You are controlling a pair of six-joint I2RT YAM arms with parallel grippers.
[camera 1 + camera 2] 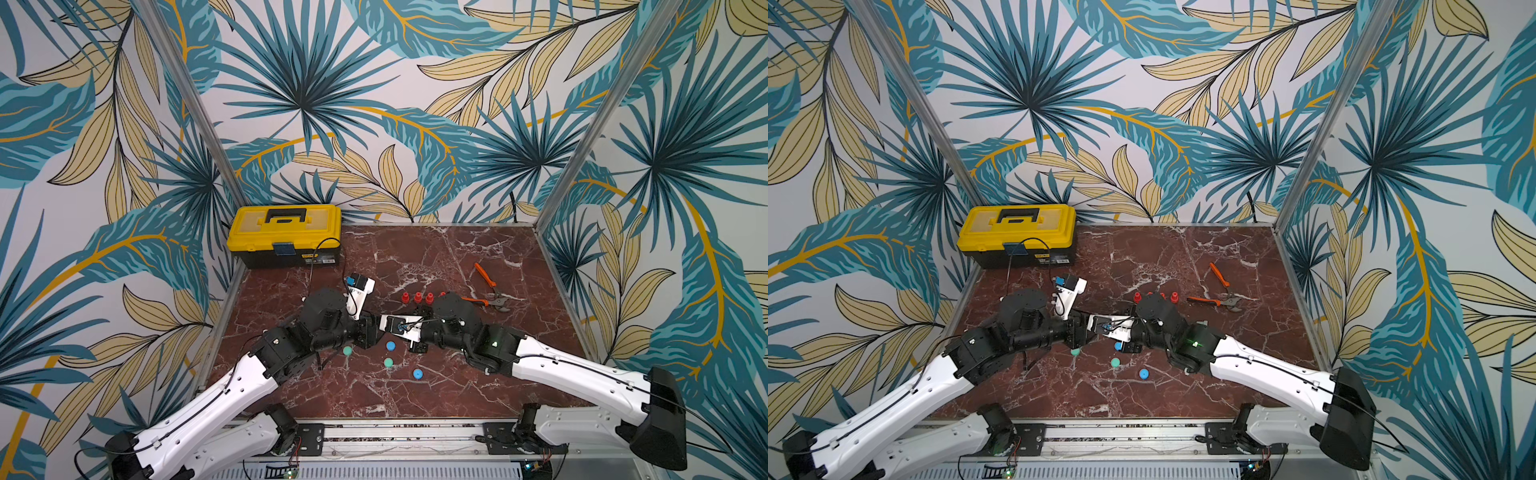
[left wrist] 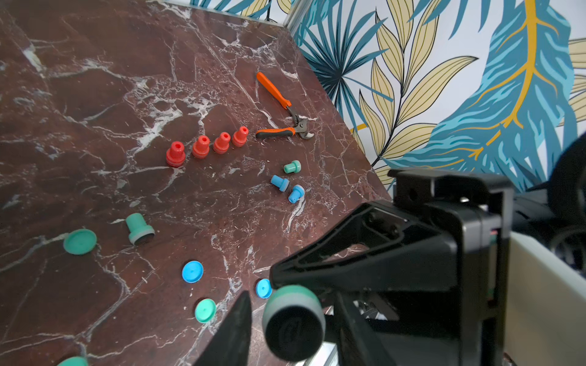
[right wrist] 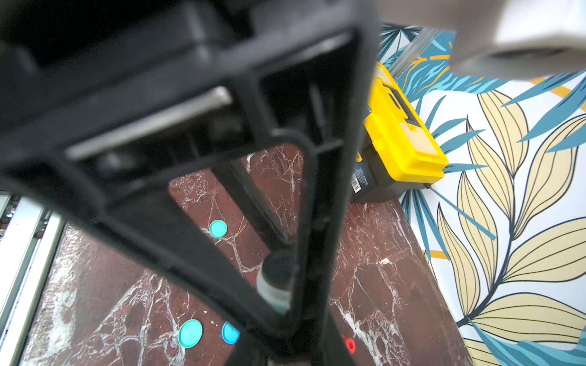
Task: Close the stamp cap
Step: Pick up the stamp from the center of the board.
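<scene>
A green stamp (image 2: 293,323) hangs in the air with its dark face turned to the left wrist camera. My right gripper (image 3: 283,320) is shut on its narrow green end; its black fingers (image 2: 348,253) reach in from the side. My left gripper (image 2: 290,294) is open, its fingers (image 2: 234,332) standing either side of the stamp with slim gaps. Three loose green caps (image 2: 205,310) (image 2: 80,241) lie flat on the marble, the nearest one just below the stamp. In both top views the wrists meet mid-table and hide the stamp.
Two blue caps (image 1: 390,345) (image 1: 418,374) lie near the green ones (image 1: 388,362). Another green stamp (image 2: 138,226) stands on the marble, with two blue stamps (image 2: 280,183) and a small green one (image 2: 292,166) farther off. Behind are red stamps (image 1: 417,297), orange pliers (image 1: 488,291) and a yellow toolbox (image 1: 286,235).
</scene>
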